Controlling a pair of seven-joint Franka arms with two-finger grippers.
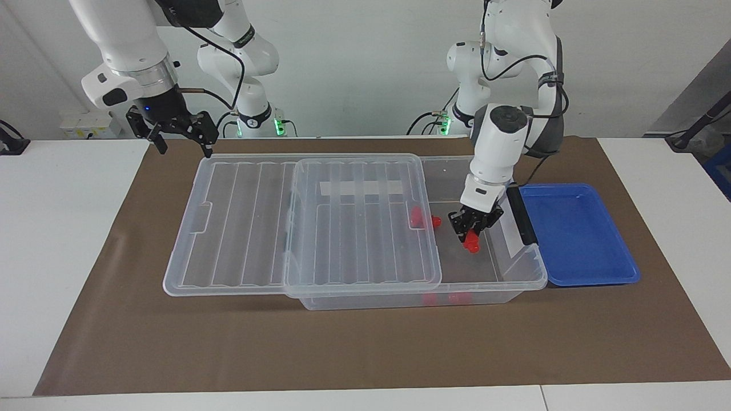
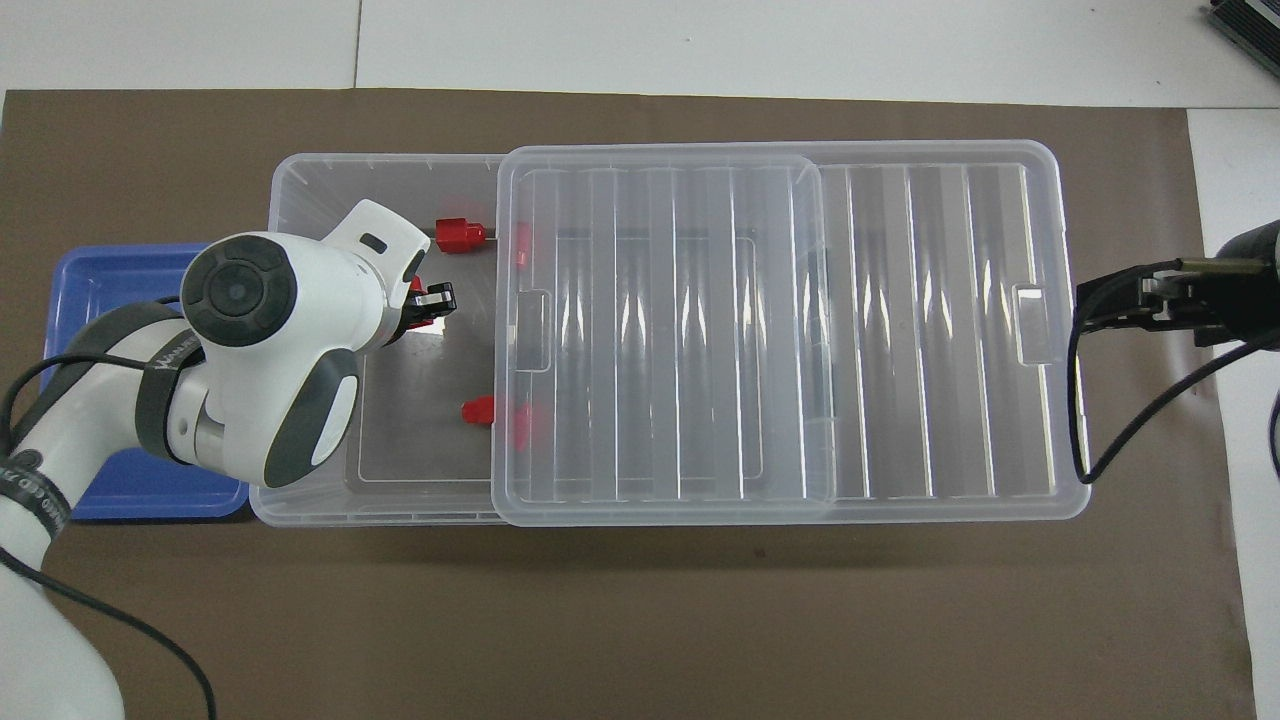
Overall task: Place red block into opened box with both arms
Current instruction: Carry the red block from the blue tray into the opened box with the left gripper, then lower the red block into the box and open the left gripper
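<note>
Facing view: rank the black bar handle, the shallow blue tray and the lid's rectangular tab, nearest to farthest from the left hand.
1. Black bar handle, beside the left hand, on the clear box's end wall.
2. Shallow blue tray, at the left arm's end.
3. Lid's rectangular tab, toward the right arm's end.
</note>
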